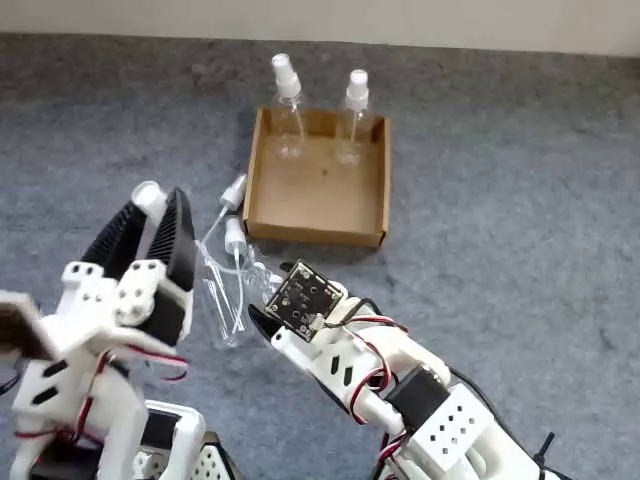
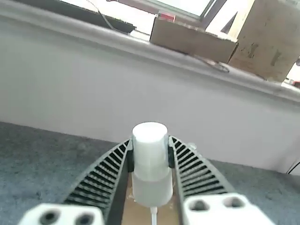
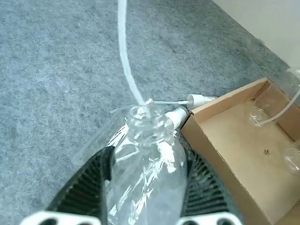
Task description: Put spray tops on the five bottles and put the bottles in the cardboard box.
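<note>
2 capped bottles boxed (3 left); my left gripper pinches a spray top, right gripper clamps an uncapped bottle.

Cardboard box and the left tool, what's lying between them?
In the high view, two loose spray tops lie on the carpet between the cardboard box and the left tool.

The right tool gripped a clear bottle between its ribbed black fingers, the open neck pointing away. A white dip tube hung from above, its tip at the bottle's mouth. Two spray tops lay on the grey bench just beside a corner of the cardboard box, which held other bottles.
</note>
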Motion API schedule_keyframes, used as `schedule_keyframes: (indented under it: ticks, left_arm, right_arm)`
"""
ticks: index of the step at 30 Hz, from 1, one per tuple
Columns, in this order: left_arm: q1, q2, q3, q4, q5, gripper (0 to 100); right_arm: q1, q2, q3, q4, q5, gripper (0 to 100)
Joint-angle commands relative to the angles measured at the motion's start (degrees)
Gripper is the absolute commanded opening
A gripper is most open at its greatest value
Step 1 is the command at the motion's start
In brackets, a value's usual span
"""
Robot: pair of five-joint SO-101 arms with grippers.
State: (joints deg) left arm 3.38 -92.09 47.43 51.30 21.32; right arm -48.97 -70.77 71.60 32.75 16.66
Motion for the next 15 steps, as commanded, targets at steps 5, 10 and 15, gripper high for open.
schedule_keyframes:
  ticks: [5,10,15]
  left_arm:
    - [0.8,-0.3,-5.8,1.6,-0.4,0]
    - [6.9,0.0,-5.2,1.8,-0.4,0]
    - [9.2,-0.1,2.2,1.3,-3.3,0]
  right_arm:
    - [0.5,-1.3,-0.3,-1.3,0.7,0.5]
    - [0.5,-1.3,-0.3,-1.3,0.7,0.5]
    - [0.5,-1.5,-0.3,-1.2,0.7,0.5]
